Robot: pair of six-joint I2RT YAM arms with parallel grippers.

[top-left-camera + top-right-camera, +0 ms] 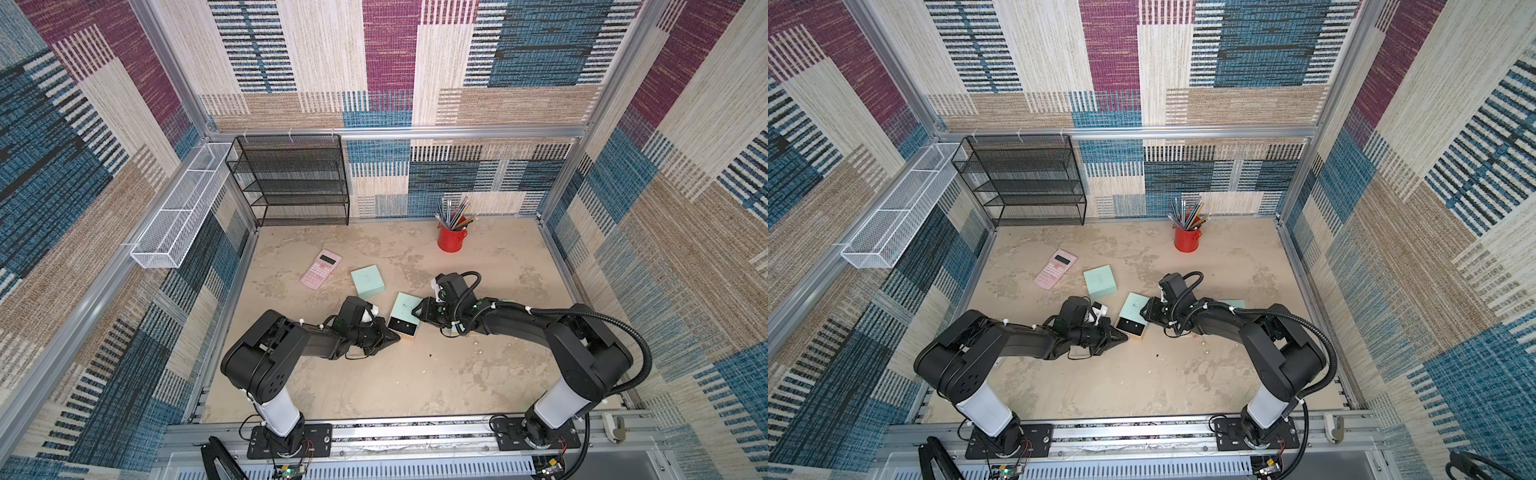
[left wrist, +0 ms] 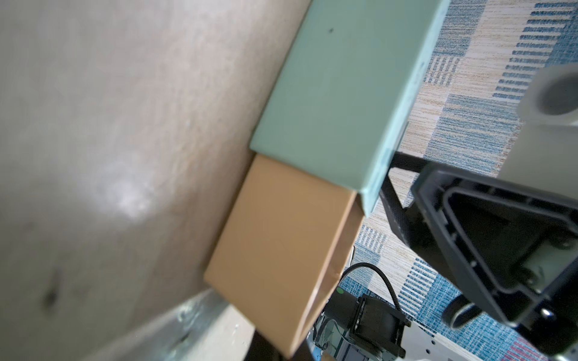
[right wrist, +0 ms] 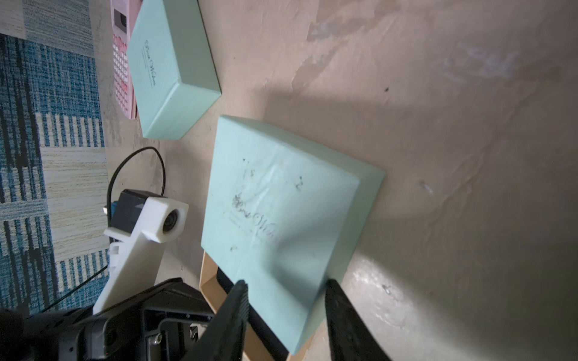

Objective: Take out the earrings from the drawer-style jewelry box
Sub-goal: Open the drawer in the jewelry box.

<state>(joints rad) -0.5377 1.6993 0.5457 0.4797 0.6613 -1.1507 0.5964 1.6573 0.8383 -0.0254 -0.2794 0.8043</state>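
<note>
Jewelry box [image 1: 407, 306] at mid-table, its drawer [image 1: 402, 328] pulled partway out.
At left lie a pink calculator [image 1: 321, 269] and a closed mint box [image 1: 367, 281]. The left gripper [image 1: 394, 336], closed, has its tip at the drawer's near corner. The right gripper [image 3: 286, 283] straddles the mint sleeve's end, jaws partway apart; whether they pinch it I cannot tell. Tiny whitish specks, the earrings [image 1: 475, 343], lie on the table [image 1: 415, 382] near the right forearm.

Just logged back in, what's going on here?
Both arms are at the open mint jewelry box. Its drawer is partly slid out. The right end effector straddles the mint sleeve; the left end effector, shut, meets the drawer's front corner. Tiny pale specks, likely earrings, lie on the table by the right arm.
</note>
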